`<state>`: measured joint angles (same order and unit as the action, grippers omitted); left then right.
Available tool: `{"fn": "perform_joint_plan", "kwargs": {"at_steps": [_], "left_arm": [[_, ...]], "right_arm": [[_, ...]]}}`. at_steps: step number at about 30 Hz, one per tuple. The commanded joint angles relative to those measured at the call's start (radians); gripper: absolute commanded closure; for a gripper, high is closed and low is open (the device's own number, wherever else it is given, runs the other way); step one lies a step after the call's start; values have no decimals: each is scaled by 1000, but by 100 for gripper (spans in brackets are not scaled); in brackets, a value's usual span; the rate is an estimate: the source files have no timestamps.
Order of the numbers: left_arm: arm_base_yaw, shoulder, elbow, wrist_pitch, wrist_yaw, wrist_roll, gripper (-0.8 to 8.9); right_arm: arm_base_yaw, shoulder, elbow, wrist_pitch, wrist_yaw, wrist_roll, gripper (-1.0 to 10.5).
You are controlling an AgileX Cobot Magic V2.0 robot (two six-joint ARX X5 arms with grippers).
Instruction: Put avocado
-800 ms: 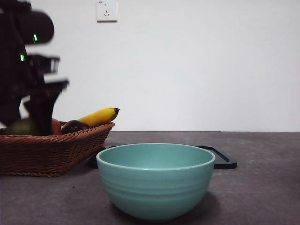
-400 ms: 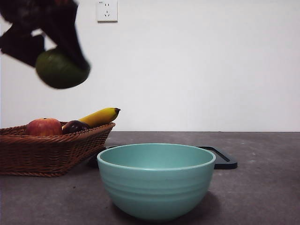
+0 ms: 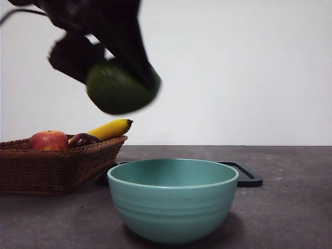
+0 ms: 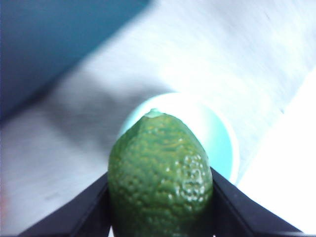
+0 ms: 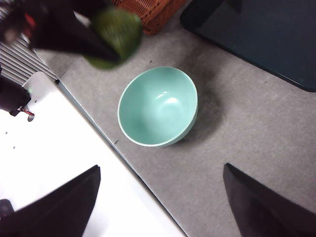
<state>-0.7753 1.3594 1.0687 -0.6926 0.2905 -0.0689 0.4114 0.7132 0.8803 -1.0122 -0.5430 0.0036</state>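
Left wrist view: left gripper [image 4: 160, 207] clamps dark green pebbly avocado [image 4: 160, 173]; right gripper [image 5: 160, 197] jaws wide.

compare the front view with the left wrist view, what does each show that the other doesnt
Only the front view shows the basket with the apple, a dark round fruit and the banana, the black tray behind the bowl, and how high the avocado hangs above the table. Only the left wrist view shows the avocado's pebbled skin up close, clamped between the left gripper's two jaws. Both show the avocado held in the air and the teal bowl, with nothing in it.
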Motion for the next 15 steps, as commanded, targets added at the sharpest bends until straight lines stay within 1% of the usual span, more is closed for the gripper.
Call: {"fn": "perform_joint_plan", "kwargs": {"at_steps": [1, 3, 8, 13, 15], "left_arm": [[-49, 71, 19, 36, -9, -3, 632], [-72, 108, 19, 50, -20, 2, 632], [-121, 198, 19, 92, -110, 10, 632], [-154, 264, 19, 126, -161, 17, 632], [-167, 279, 19, 147, -167, 24, 632]], "right_arm": [[5, 5, 19, 9, 2, -4, 548], [5, 5, 19, 9, 2, -3, 548], [5, 5, 19, 9, 2, -3, 548], [5, 5, 19, 10, 1, -4, 548], [5, 5, 19, 10, 2, -4, 548]]}}
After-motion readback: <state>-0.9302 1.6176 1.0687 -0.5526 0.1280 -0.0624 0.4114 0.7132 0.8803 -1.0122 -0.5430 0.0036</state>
